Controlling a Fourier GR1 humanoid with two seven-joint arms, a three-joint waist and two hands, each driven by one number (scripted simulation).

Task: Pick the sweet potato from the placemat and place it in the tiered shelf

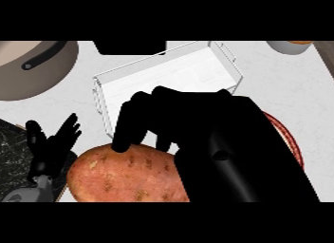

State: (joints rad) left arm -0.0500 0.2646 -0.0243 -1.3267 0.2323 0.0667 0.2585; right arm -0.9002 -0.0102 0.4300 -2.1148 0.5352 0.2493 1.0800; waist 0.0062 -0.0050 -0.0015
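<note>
Right hand [226, 142] sat dead centre, black, the biggest thing in view, fingers curled down onto the sweet potato [121, 175].

Surroundings, big to small:
- Counter [296, 85]: white, lightly marbled.
- Tiered shelf [177, 73]: white wire-framed tray at 12 o'clock from the hand, sitting skewed. The hand's knuckles overlapped its near edge, and nothing else lay between hand and shelf.
- Pot [15, 71]: grey with a black handle, 10 o'clock corner, cut by the frame.
- Dark marbled slab [5, 156]: 9 o'clock edge.
- Placemat [290, 142]: red, only a curved sliver showing at 3 o'clock of the hand, the rest hidden under it.
- Left hand [51, 147]: 8 o'clock, open, fingers up, resting just beside the potato's left end.
- Black block [131, 46]: 12 o'clock edge, behind the shelf.
- Small bowl [289, 46]: 1 o'clock, mostly cropped.

Sweet potato: fat oval, orange-brown skin with darker flecks and pale scuffs, at 7 o'clock. Its bottom was cropped and its right end was hidden under the palm. It was left of the visible placemat sliver and short of the shelf. Couldn't tell whether it was lifted or resting.

Right hand: closed around the potato's right end, one fingertip [121, 144] planted on its top surface. Thumb not visible.
</note>
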